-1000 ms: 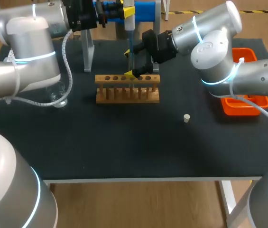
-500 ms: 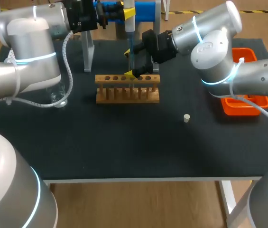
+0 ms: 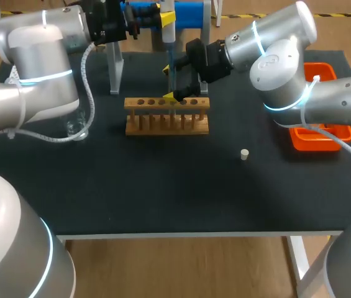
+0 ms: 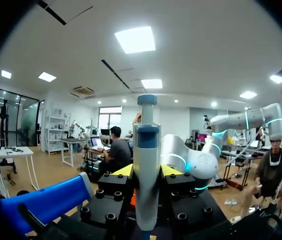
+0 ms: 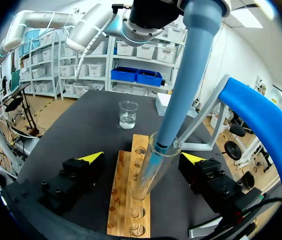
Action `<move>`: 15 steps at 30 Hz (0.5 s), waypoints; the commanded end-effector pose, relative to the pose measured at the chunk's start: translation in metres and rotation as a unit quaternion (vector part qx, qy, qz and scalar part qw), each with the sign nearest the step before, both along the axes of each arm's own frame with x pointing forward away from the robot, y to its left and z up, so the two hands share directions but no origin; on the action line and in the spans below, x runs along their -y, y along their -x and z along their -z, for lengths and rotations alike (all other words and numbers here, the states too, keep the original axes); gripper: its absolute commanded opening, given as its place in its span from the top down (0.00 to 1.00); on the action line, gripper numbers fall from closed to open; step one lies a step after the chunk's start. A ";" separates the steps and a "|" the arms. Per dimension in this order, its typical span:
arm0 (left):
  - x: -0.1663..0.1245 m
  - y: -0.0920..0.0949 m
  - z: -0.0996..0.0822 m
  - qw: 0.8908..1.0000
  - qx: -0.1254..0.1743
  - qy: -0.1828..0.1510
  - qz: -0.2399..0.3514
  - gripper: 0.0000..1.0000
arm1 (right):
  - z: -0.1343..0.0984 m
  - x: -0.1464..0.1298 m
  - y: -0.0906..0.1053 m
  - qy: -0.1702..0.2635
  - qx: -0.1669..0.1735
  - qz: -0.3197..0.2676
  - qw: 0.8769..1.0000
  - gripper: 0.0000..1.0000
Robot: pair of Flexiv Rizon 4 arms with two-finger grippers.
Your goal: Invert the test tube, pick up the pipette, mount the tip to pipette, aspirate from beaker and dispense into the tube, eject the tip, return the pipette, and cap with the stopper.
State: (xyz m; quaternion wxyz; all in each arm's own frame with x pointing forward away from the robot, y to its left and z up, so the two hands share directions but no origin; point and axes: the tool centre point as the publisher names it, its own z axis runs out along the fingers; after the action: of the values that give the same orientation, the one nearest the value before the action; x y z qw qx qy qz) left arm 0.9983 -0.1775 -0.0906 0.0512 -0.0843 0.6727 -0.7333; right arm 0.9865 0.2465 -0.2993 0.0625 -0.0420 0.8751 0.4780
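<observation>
Table (image 3: 163,205) layout follows the job: your rack (image 3: 166,118) stands toward the far edge, within reach from both sides. Your left gripper (image 4: 146,171) is clamped on the pipette (image 4: 145,150), holding it upright above the rack. The beaker (image 5: 128,114) sits near the left edge, handy for aspirating. The test tube (image 5: 153,172) stands in the rack with the pipette's tip inside, likely for dispensing. Your right gripper (image 5: 143,157) straddles it, fingers apart, not touching. The stopper (image 3: 244,154) lies toward the right edge, for capping last.
</observation>
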 end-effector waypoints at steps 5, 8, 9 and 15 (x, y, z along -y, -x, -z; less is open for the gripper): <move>0.000 0.002 0.000 1.000 0.003 0.002 -0.001 1.00 | -0.001 0.001 0.000 0.001 0.000 -0.001 1.000 0.00; 0.001 0.002 0.000 1.000 0.005 0.001 0.000 1.00 | -0.001 0.001 0.000 0.001 0.000 -0.001 1.000 0.00; 0.002 0.002 0.000 1.000 0.005 0.001 0.001 1.00 | -0.001 0.001 0.000 0.001 0.000 -0.001 1.000 0.00; 0.002 0.003 0.000 1.000 0.006 0.001 0.001 1.00 | -0.001 0.001 0.000 0.001 0.000 -0.001 1.000 0.00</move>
State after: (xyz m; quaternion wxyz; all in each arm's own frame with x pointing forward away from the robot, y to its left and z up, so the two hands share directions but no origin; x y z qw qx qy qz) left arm 0.9955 -0.1789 -0.0898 0.0538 -0.0794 0.6723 -0.7340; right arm 0.9865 0.2465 -0.2993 0.0625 -0.0420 0.8751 0.4780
